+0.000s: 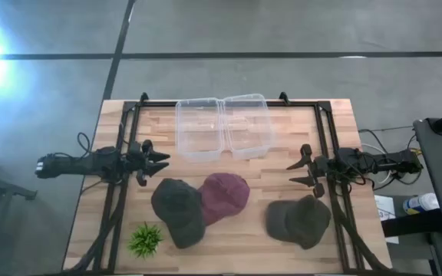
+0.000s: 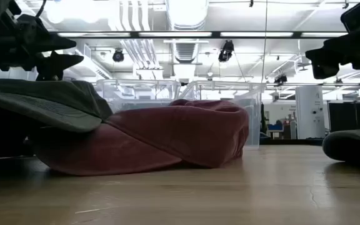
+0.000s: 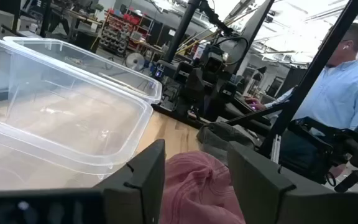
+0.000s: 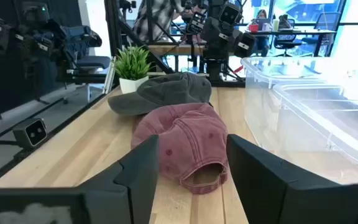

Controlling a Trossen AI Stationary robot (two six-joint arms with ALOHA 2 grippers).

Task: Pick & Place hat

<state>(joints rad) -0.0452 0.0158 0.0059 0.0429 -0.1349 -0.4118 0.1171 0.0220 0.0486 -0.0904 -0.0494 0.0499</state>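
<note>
Three caps lie on the wooden table: a dark grey cap (image 1: pixel 179 211) whose edge overlaps a maroon cap (image 1: pixel 225 195), and an olive-grey cap (image 1: pixel 298 220) near the right. My left gripper (image 1: pixel 159 163) hovers open above the table's left side, just beyond the dark cap. My right gripper (image 1: pixel 296 172) hovers open on the right, just beyond the olive cap. In the left wrist view the maroon cap (image 3: pixel 194 190) shows between my fingers; in the right wrist view the maroon cap (image 4: pixel 188 140) and dark cap (image 4: pixel 163 90) lie ahead.
Two clear plastic bins (image 1: pixel 222 126) stand side by side at the table's far middle. A small green potted plant (image 1: pixel 145 239) sits at the near left. A person in a light blue shirt (image 3: pixel 337 87) sits beyond the table's right side.
</note>
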